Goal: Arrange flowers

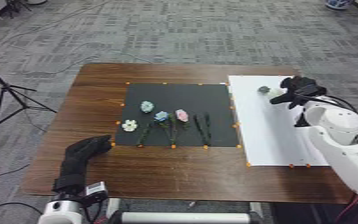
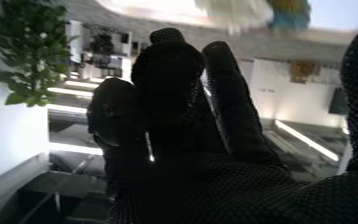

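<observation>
A brown wooden table (image 1: 180,175) holds a dark mat (image 1: 193,94) edged with small orange markers (image 1: 239,146). Cut flowers lie on the mat: a pale green bloom (image 1: 147,106) in its left part, a white bloom (image 1: 129,125) near its left edge, and a blue flower (image 1: 161,116) and a pink flower (image 1: 182,115) side by side around its middle. Green stems (image 1: 201,131) lie on the mat to the right of the pink flower.

Just right of the mat is a white board (image 1: 269,137). On its far part, beyond the mat's far right corner, are a grey-green bloom (image 1: 263,89) and, beside it, a pale flower (image 1: 278,95). The right hand (image 1: 300,92) is over that same part of the board, close by the pale flower, its fingers extended and the thumb standing apart. Whether it touches the flower, I cannot tell.

The left hand (image 1: 88,147) is at the table just outside the mat's near left corner, fingers loosely extended. A black tripod (image 1: 7,87) stands on the floor well left of the mat.
</observation>
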`<state>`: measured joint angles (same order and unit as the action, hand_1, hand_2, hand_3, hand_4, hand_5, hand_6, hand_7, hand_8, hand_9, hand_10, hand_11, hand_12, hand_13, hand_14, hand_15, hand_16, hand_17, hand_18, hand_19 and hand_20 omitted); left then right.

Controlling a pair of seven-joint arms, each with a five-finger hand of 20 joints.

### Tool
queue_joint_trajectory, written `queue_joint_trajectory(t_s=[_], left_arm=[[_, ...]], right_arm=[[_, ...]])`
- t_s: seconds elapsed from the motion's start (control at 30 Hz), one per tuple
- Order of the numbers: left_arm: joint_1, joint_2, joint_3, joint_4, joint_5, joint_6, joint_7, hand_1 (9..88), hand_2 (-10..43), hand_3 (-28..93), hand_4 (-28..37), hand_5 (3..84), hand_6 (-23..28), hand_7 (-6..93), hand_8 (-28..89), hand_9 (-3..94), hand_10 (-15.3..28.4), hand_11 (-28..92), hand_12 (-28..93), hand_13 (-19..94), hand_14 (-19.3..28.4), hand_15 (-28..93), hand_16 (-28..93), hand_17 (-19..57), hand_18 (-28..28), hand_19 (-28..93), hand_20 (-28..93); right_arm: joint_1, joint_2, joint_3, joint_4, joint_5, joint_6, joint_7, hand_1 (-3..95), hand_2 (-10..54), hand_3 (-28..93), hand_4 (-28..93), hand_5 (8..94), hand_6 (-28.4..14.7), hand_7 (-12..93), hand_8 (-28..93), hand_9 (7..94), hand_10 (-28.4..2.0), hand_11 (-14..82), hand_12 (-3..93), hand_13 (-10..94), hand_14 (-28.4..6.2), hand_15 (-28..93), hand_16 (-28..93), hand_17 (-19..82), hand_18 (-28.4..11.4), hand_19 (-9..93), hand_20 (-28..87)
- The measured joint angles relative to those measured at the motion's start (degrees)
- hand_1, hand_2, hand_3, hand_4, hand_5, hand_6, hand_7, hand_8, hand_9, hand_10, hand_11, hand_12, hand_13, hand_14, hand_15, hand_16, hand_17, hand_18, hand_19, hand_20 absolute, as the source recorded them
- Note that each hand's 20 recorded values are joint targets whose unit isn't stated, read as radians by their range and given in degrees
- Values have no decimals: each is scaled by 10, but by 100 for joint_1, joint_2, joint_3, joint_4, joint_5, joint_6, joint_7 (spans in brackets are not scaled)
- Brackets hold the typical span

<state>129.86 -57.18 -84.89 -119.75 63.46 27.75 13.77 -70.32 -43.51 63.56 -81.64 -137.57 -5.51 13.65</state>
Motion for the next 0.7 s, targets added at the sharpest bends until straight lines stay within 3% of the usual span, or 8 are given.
queue_joint_trajectory(t_s=[0.13,0.23,0.37,0.53,0.7], left_arm=[[-3,-2,2,2,0,-17,1,304,39,671,-224,570,-14,210,-94,553,141,261,147,446,173,347,16,37,153,256,239],[-3,-2,1,2,0,-18,1,304,39,670,-224,569,-14,210,-94,553,141,261,147,445,173,347,15,37,153,256,239],[-2,-4,0,2,-1,-13,1,305,40,670,-225,569,-12,209,-94,553,141,261,147,445,173,347,15,37,153,256,239],[-1,-5,0,1,-2,-14,3,303,40,671,-225,570,-12,209,-94,553,141,261,147,445,173,348,15,37,153,256,239],[-1,-4,-1,1,-2,-14,5,303,40,670,-225,569,-12,210,-93,553,142,261,147,445,173,348,15,37,153,257,239]], right_arm=[[72,-258,-47,469,-59,157,-4,401,-95,630,-172,624,-24,185,-64,742,-128,206,220,821,-64,647,334,575,-160,932,563],[111,-381,-282,858,-133,877,-23,495,-87,571,-202,708,-17,196,88,819,-109,239,226,851,-53,637,342,595,-157,932,576],[133,-384,-508,1011,-172,1850,-107,581,-26,500,-180,762,-10,194,117,860,-106,241,228,874,-43,624,345,610,-155,932,582],[122,-252,-680,806,-12,2040,-146,605,-16,472,-167,768,-3,199,121,870,-101,238,229,878,-38,621,350,611,-154,932,587],[56,168,-769,8,394,2290,-152,599,-18,480,-159,774,3,201,122,875,-100,235,231,877,-36,621,353,610,-152,932,589]])
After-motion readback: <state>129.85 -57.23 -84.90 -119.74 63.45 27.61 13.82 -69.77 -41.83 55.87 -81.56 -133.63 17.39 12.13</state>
